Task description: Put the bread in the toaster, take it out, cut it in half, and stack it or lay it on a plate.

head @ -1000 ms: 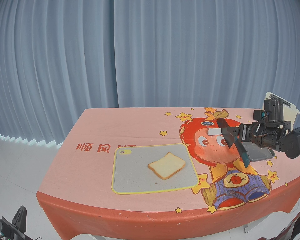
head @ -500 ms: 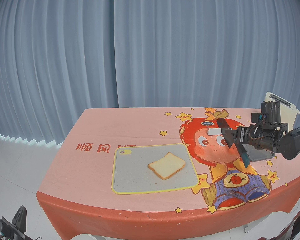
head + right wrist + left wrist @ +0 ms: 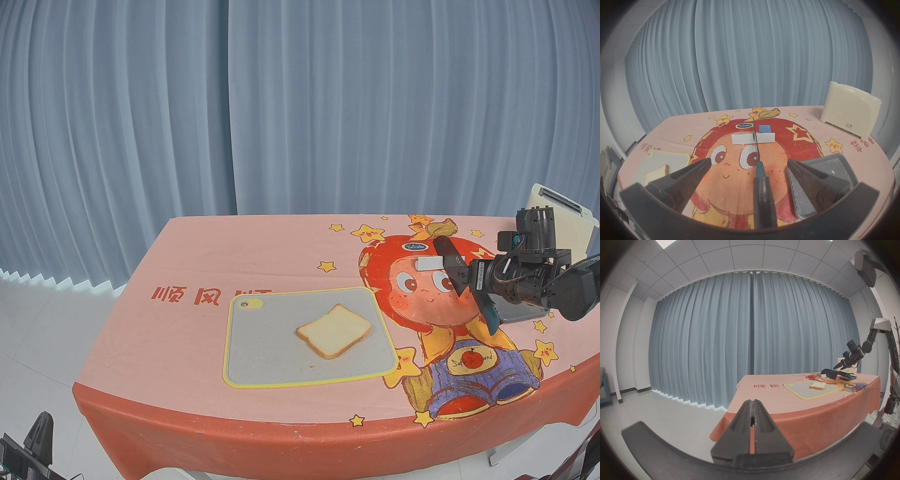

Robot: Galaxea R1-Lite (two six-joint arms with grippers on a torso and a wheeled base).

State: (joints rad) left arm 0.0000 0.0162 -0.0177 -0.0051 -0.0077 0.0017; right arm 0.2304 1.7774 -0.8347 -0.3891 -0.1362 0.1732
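Salmon-pink cloth covers the bench [image 3: 187,262], printed with a cartoon child, yellow stars and one row of red characters partly hidden behind the board. From the head view, one slice of bread [image 3: 333,331] lies flat on one grey, yellow-rimmed cutting board [image 3: 262,356], in its right half. One knife [image 3: 455,269] lies right of the board, its dark blade at a white block [image 3: 429,263]. One grey tray [image 3: 519,314] sits near the bench's right edge, and one cream toaster [image 3: 565,215] stands behind it. The right arm [image 3: 537,281] comes in roughly level from the right, above the tray.

In the left wrist view, the left hand [image 3: 752,424] has its fingers pressed together on nothing. It sits low, off the bench's left end, pointing toward it. Farther off, the right hand [image 3: 841,365] hangs tilted downward above the knife, apart from it.

In the right wrist view, the right hand's fingers are spread wide, one on each side of the knife handle, neither touching. The blade, seen edge-on, runs to the white block, with one small blue block [image 3: 764,128] just behind. The toaster bears a small dark mark low on its front.
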